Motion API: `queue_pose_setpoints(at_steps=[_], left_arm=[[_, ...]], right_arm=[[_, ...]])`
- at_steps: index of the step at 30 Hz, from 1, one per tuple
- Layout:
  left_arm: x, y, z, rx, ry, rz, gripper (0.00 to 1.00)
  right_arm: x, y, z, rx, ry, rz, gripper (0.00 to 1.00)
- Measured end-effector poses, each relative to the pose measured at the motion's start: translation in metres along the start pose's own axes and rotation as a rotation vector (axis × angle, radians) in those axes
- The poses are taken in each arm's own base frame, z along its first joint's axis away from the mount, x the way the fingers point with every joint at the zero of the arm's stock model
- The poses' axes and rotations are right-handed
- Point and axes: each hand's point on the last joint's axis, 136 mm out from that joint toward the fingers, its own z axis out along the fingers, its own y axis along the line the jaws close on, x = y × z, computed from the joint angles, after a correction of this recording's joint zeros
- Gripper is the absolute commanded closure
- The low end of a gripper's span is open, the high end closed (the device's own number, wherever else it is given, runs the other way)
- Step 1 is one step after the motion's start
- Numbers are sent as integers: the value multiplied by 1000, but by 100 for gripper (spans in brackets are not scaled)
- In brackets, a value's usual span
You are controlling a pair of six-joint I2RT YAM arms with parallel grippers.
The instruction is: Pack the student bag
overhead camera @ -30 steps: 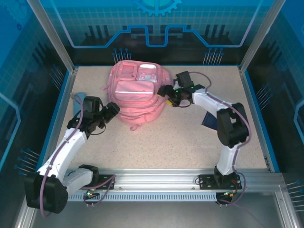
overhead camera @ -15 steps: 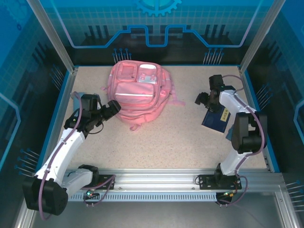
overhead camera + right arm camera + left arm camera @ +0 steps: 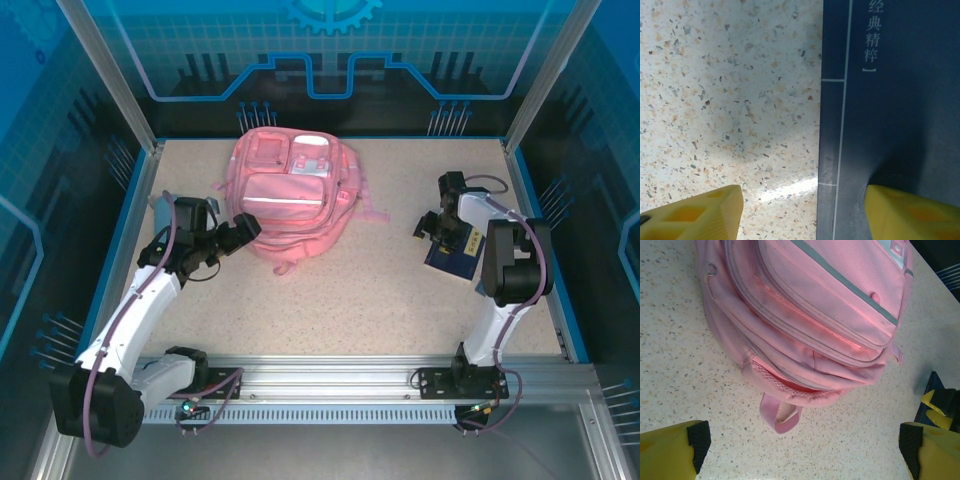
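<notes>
Closed pink student bag (image 3: 290,200) lies far-centre on a speckled table (image 3: 350,300) within blue walls; left gripper (image 3: 243,232) gapes beside it, right gripper (image 3: 432,230) parted astride a dark book (image 3: 455,262) edge

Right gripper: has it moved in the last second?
Yes. The right gripper swung away from the pink backpack, rightward to the dark book.

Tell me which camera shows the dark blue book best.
Right wrist view: the book is close, its cover lines and Chinese lettering legible. Top external shows it small, partly under the right arm; left wrist, just a corner.
</notes>
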Motion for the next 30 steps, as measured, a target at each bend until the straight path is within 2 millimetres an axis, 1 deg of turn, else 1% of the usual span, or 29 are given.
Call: queue_pose_setpoints(at_steps=[3,5,8,11,14,16,18,19,20,22,24,26,28,30], left_arm=[[2,-3,1,17,12,2,1],[1,-6,3,31,17,3,1],[2,-9,6,48,28,3,1],[3,-13,9,62,38,10,1],[8,-19,16,74,59,24,1],[16,-24,24,81,87,34,1],[24,-28,32,81,116,40,1],[28,-29,36,80,133,44,1],[33,-31,40,79,150,50,1],[46,-35,50,79,190,73,1],[60,-39,58,74,234,97,2],[73,-48,66,75,275,127,3],[85,-60,73,82,313,161,7],[97,-73,81,89,341,197,12]], right_arm=[[6,6,1,-27,11,0,35],[14,16,1,-53,24,-12,35],[37,42,2,-101,49,-56,35],[70,79,4,-155,88,-120,35],[109,118,5,-219,128,-181,36],[138,144,4,-268,165,-215,36],[159,158,2,-293,196,-233,36],[167,162,1,-298,211,-236,36],[170,164,0,-299,216,-235,35],[168,161,-6,-291,202,-226,33],[157,154,-19,-277,155,-219,33],[140,145,-35,-264,94,-217,33],[118,133,-50,-249,25,-216,33],[100,117,-56,-218,-16,-212,35]])
